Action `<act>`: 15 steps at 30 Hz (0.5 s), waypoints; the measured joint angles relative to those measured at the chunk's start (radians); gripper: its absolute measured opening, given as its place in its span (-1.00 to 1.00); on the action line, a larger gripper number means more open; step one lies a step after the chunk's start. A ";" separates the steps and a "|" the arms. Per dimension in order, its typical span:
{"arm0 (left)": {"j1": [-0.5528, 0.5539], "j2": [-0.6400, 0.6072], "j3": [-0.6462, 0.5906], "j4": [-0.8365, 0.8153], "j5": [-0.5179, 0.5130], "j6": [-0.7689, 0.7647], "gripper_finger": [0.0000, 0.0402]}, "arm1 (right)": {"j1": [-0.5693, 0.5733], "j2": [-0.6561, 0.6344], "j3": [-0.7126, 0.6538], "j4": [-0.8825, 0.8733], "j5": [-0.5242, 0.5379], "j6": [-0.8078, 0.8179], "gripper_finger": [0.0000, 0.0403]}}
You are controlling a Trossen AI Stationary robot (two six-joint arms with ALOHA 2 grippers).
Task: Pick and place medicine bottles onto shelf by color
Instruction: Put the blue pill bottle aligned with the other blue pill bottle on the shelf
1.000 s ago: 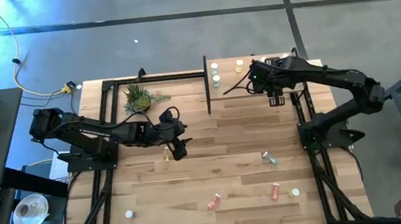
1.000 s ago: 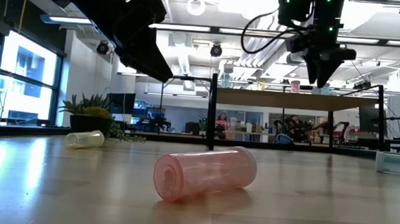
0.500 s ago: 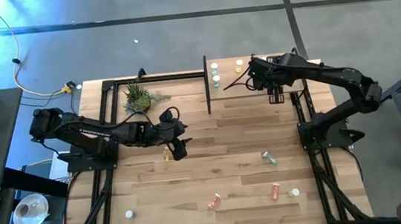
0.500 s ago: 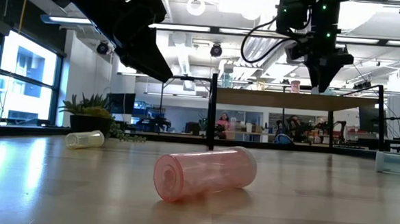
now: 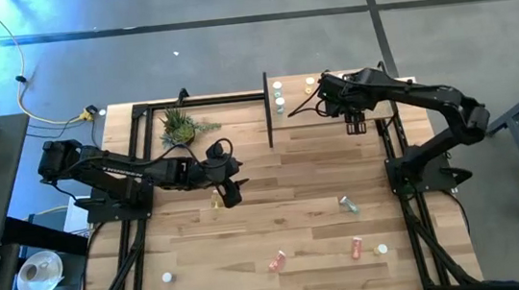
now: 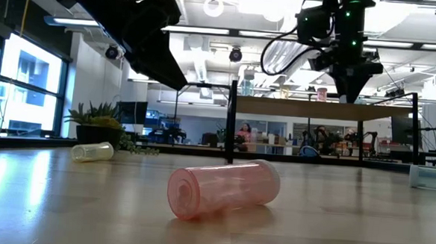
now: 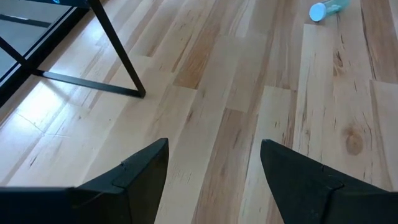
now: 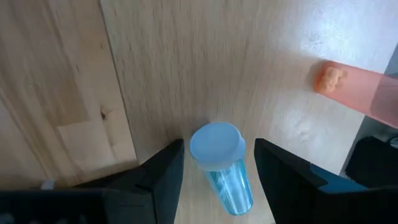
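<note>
Teal translucent bottle with white cap [image 8: 219, 163] sits upright between right hand [image 8: 214, 163] fingers over raised light-wood shelf [image 5: 332, 99]; whether they grip it, cannot tell. Left hand [image 7: 214, 165] hovers spread and empty over plank bench [image 5: 293, 190], beside 1 yellow bottle [image 5: 215, 202].

No text, label, brand or number is legible anywhere.

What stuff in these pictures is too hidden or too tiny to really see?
- High view: the right gripper over the shelf covers the teal bottle between its fingers; only the right wrist view shows it.
- Right wrist view: the orange bottle is cut off by the picture's edge.
- High view: the yellow bottle is partly hidden by the left gripper.
- Left wrist view: another teal bottle is cut off at the edge.
</note>
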 joint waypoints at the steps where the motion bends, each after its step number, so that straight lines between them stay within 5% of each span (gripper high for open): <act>1: 0.000 0.000 0.000 -0.001 0.000 0.000 0.21 | 0.000 0.000 0.000 0.001 -0.001 0.000 -0.06; 15: 0.002 0.000 0.000 -0.014 -0.003 0.000 0.21 | 0.000 0.001 -0.001 -0.005 -0.014 0.024 -0.39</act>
